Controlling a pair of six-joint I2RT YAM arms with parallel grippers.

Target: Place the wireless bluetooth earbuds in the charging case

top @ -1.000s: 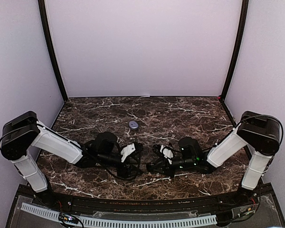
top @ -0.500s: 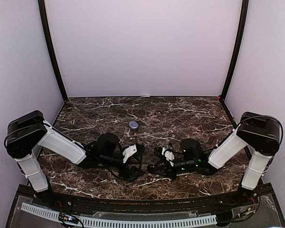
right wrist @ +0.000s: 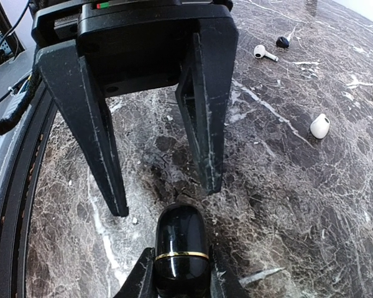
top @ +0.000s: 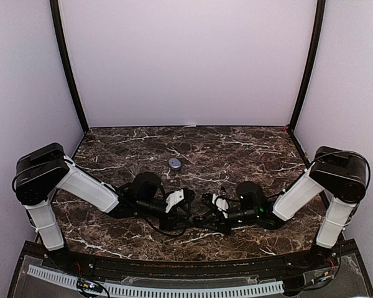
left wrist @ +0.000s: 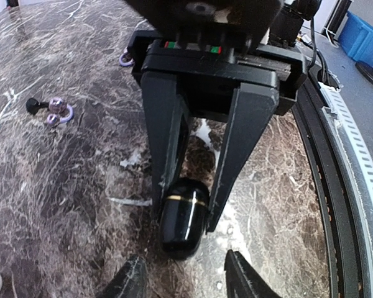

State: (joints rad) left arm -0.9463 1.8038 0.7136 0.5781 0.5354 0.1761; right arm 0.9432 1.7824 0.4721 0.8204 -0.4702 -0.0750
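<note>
Charging case (right wrist: 180,248) in right jaws, earbuds (right wrist: 319,126) loose

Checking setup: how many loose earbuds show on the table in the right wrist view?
3: a white stemmed earbud at upper right, a black earbud beside it, a second white earbud nearer. Others may be hidden.

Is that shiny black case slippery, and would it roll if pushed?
Probably slippery: the black case looks glossy and smooth. It might roll, since its ends look rounded. It seems stiff: no dent shows where the right tool pinches it.
</note>
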